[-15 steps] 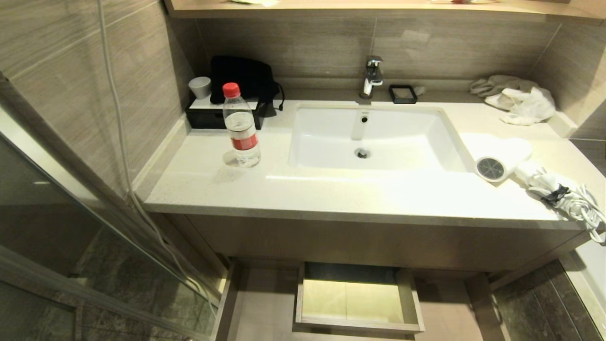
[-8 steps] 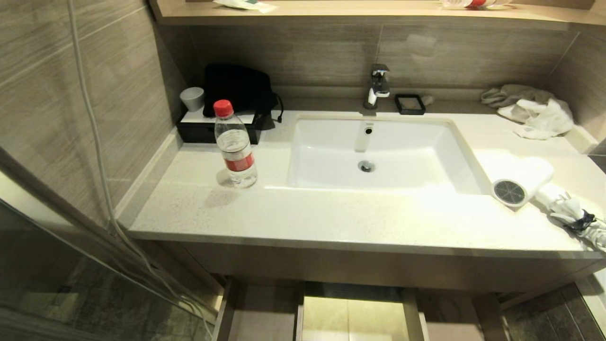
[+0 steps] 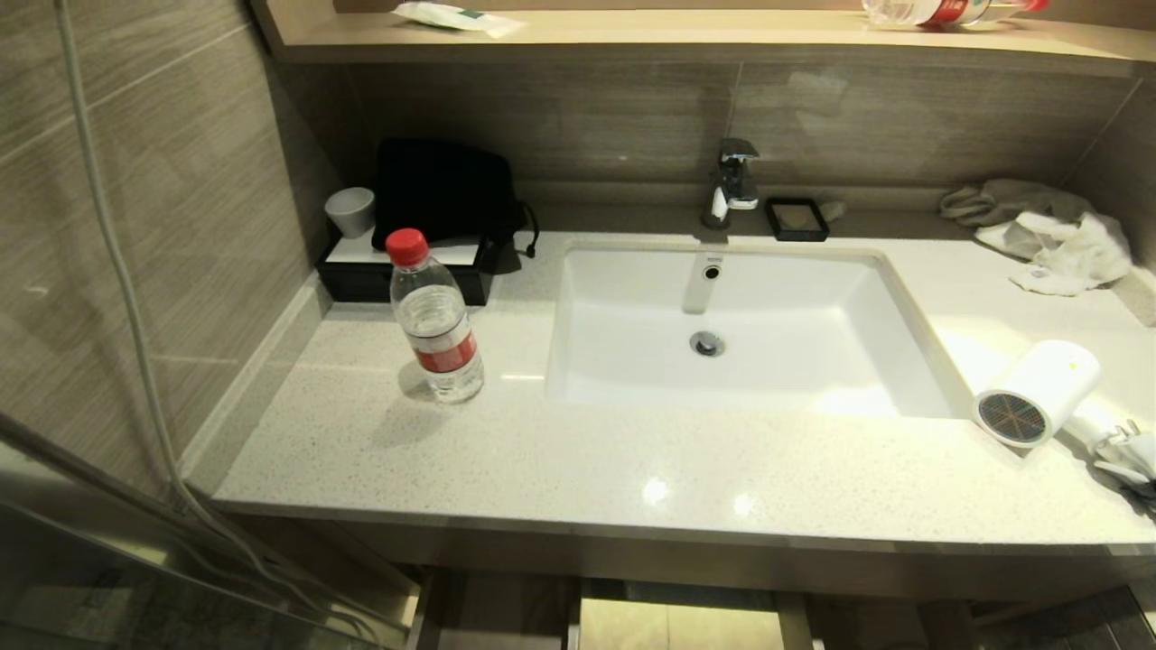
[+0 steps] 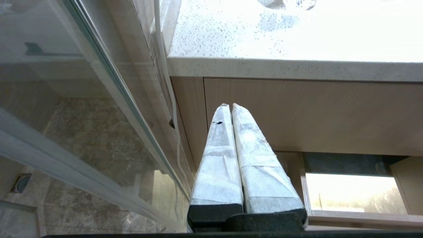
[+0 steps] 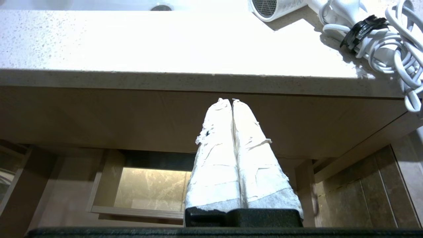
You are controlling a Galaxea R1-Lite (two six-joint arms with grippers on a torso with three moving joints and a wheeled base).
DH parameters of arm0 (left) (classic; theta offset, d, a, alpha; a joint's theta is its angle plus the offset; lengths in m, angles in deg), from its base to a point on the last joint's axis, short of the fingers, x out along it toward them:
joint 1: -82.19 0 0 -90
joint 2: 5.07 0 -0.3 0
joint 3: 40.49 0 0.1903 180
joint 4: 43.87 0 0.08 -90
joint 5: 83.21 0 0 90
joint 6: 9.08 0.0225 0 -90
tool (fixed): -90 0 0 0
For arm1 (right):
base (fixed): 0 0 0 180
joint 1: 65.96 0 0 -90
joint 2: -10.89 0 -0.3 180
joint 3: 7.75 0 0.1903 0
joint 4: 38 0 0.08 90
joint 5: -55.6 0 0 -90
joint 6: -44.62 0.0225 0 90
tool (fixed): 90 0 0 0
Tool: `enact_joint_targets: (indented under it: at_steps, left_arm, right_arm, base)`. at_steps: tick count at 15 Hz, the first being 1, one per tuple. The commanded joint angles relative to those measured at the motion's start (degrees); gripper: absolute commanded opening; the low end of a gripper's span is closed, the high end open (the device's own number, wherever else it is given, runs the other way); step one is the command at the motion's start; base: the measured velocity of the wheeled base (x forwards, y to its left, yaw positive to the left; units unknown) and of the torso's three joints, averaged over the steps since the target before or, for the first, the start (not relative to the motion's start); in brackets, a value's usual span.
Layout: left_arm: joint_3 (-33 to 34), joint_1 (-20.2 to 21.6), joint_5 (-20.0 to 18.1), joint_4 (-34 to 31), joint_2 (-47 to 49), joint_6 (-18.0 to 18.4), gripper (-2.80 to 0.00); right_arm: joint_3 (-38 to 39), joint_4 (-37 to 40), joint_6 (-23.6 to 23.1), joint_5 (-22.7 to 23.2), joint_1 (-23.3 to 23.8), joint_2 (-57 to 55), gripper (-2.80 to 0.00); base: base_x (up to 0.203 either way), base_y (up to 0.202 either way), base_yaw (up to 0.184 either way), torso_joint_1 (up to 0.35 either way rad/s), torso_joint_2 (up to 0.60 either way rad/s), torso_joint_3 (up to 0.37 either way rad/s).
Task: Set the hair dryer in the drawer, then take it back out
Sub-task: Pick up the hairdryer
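The hair dryer (image 3: 1039, 392) is lying on the desk (image 3: 578, 460) just right of the sink (image 3: 722, 334), grille facing forward, bundled cord (image 5: 393, 49) beside it. The drawer (image 5: 99, 185) is standing open below. Left hand (image 4: 228, 105) and right hand (image 5: 226, 100) are hanging before the cabinet front, fingers pressed together, empty.

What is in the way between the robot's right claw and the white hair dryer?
The counter's front edge: the shut right gripper sits below it, facing the cabinet front, while the hair dryer lies up on top. No loose object stands between them.
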Motion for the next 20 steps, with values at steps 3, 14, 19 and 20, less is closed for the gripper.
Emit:
enact_joint_targets:
  at_steps: [3, 14, 19, 20]
  left_arm:
    - [0.00, 0.00, -0.01, 0.01, 0.00, 0.01, -2.80]
    - [0.00, 0.00, -0.01, 0.01, 0.00, 0.01, -2.80]
    - [0.00, 0.00, -0.01, 0.01, 0.00, 0.01, -2.80]
    - [0.00, 0.00, -0.01, 0.01, 0.00, 0.01, -2.80]
  right_arm:
    - [0.11, -0.16, -0.52, 0.30, 0.00, -0.08, -2.80]
    - [-67.29, 46.23, -1.75, 1.17, -0.11, -36.67, -2.80]
    - [-78.20, 66.34, -5.10, -2.30, 0.65, -53.64, -2.80]
    - [-77.84, 66.63, -5.59, -2.35, 1.51, -55.01, -2.80]
  base:
    - [0.000, 0.000, 0.000, 0.023, -0.03, 0.004]
    - [0.000, 0.000, 0.000, 0.000, 0.00, 0.000]
    - [0.000, 0.000, 0.000, 0.000, 0.00, 0.000]
    - [0.000, 0.000, 0.000, 0.000, 0.00, 0.000]
